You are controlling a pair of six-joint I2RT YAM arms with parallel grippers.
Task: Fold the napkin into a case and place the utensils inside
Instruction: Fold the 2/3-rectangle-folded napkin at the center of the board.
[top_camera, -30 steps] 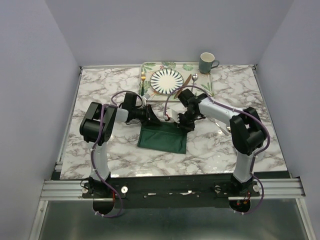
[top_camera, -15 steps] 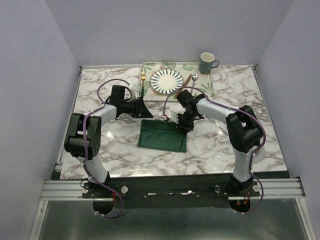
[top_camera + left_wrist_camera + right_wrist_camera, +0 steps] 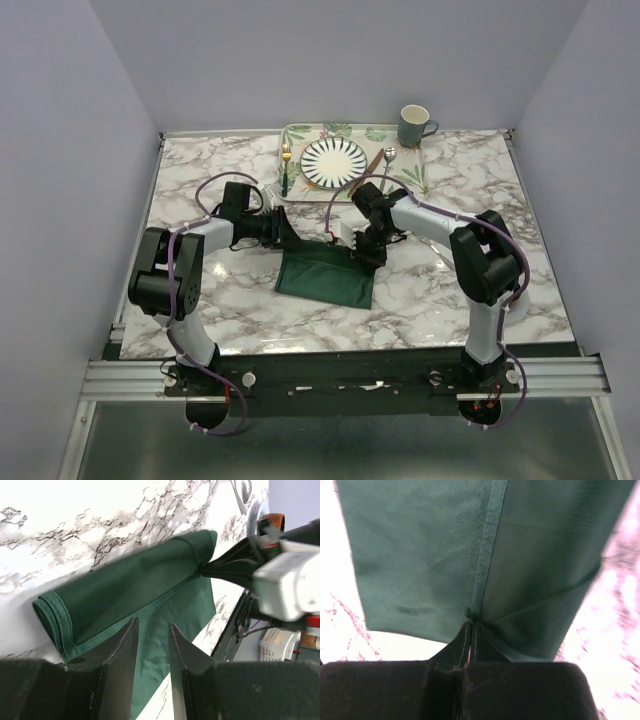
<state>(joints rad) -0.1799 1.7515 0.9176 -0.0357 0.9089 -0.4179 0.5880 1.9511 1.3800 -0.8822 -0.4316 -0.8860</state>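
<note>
While the right end effector stays clamped on the napkin, pinching the hemmed fold line at the corner that lies on the plate's knife side, the left end effector has changed places twice within a second. It was at the napkin's other plate-facing corner, drew off sideways and towards the plate, and has now swung back to hover just beside that same corner. Its fingers stand a narrow gap apart with nothing between them; the left wrist view shows only cloth beyond the gap.

Nearer the arm bases than the plate, the napkin lies flat on the tabletop as a dark green rectangle, with one folded band doubled over along its plate-facing edge and a wider single layer spreading out below it. Judging from this, the left side was let go and is being re-approached for a fresh grip, so folding is only partly done and the narrow case is not yet formed. Beside the plate, the fork, knife and spoon lie untouched on the tray.
</note>
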